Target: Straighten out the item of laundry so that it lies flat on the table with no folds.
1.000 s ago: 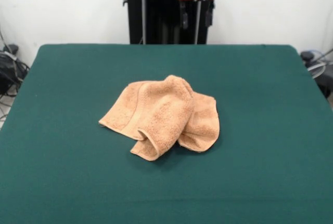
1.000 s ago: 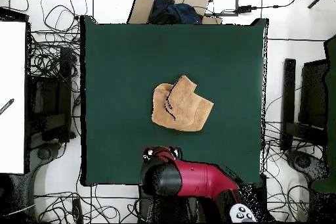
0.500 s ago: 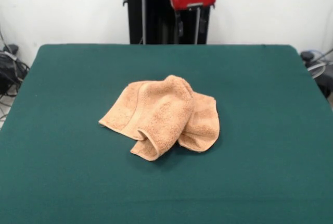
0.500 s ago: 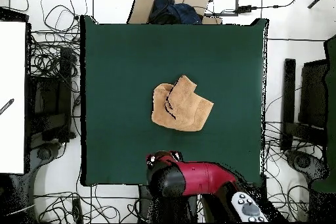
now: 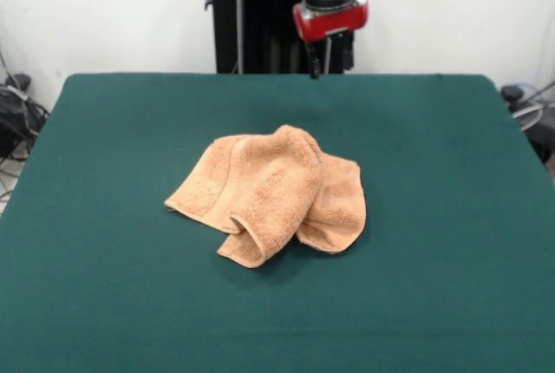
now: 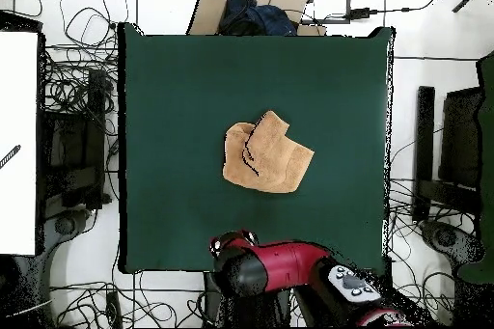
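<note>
The item of laundry is a peach-orange terry towel, crumpled near the middle of the green table. One thick fold is rolled over its top and a flatter flap sticks out on each side. From above the towel is an uneven bunched shape on the table. My gripper hangs under a red wrist above the table's far edge, well apart from the towel and touching nothing. In the overhead view the gripper sits at the table's bottom edge.
A cardboard box with dark contents stands just beyond the table's top edge in the overhead view. Cables lie tangled on the floor along both sides. A white panel is at the left and black equipment at the right.
The red wrist has come lower and shifted slightly sideways over the table's far edge, and the arm has swung round. The towel has not moved.
</note>
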`<state>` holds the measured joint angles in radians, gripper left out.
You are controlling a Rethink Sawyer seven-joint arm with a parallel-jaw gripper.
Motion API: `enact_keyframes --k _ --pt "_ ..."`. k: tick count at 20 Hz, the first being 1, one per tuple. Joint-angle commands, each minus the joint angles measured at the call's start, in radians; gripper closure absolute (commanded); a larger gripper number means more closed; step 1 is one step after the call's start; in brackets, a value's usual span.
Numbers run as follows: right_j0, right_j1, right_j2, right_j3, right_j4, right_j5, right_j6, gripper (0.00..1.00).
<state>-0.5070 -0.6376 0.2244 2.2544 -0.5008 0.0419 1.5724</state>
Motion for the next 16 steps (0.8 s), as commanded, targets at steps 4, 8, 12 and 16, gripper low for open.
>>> enact_keyframes --k 4,8,12,16 --pt "0.018 0.15 -0.074 -0.122 -0.087 -0.117 0.109 0.0" --pt "0.012 0.155 -0.07 -0.139 -0.113 -0.092 0.076 0.0" --pt "-0.014 0.158 -0.038 -0.157 -0.14 -0.045 0.043 0.0" --pt "-0.015 0.167 -0.063 -0.148 -0.126 -0.083 0.096 0.0"
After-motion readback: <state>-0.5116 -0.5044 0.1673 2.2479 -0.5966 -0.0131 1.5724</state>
